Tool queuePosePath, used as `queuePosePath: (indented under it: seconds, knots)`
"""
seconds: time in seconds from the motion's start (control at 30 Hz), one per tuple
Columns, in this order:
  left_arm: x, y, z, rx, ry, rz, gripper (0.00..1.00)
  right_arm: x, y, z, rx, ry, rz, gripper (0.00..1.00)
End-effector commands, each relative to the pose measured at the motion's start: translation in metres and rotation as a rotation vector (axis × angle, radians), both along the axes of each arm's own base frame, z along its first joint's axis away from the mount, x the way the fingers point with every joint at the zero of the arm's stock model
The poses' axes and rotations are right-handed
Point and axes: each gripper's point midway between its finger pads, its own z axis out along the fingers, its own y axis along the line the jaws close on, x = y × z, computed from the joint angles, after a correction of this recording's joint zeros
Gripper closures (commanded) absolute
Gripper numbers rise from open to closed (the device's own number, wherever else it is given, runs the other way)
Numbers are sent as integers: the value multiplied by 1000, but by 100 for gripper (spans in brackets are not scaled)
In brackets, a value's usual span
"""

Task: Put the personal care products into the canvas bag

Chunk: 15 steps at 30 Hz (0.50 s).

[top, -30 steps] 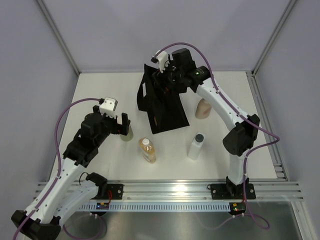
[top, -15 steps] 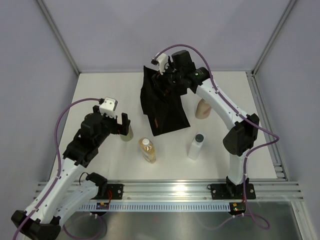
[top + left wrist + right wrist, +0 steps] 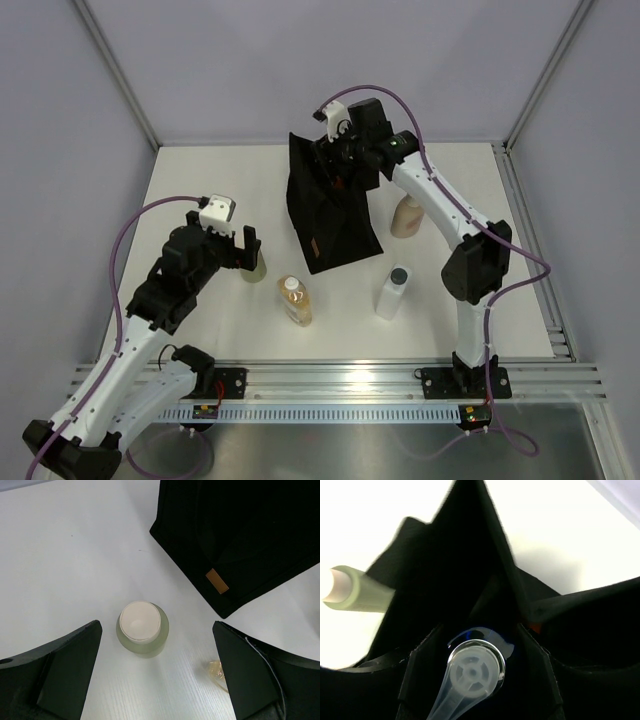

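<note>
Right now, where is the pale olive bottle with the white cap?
Left wrist view: the pale olive bottle stands upright on the white table, centred between the open left pincer's fingers, with the black canvas bag's corner to its upper right.

The black canvas bag (image 3: 335, 225) slumps under the right tool (image 3: 336, 165), which grips a clear-topped bottle (image 3: 476, 667) inside the bag's opening. The pale olive bottle (image 3: 142, 628) stands upright between the left tool's (image 3: 244, 243) spread fingers.

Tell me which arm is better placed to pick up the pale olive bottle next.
Left. Its open tool hangs right over the pale olive bottle, one finger on each side. The right tool is far away at the canvas bag mouth, shut on a clear-topped bottle.
</note>
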Motion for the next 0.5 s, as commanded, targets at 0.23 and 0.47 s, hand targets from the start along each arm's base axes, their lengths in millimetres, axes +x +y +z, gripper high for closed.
queuePosePath:
  seconds: [0.23,0.47]
  knots:
    - [5,-5,9,-9,-45,-23,1,2,-9,-7,-29,39,-19,30]
    - [5,-7,8,-12,-43,-33,1,-11,-14,22,-4,-11,43,3]
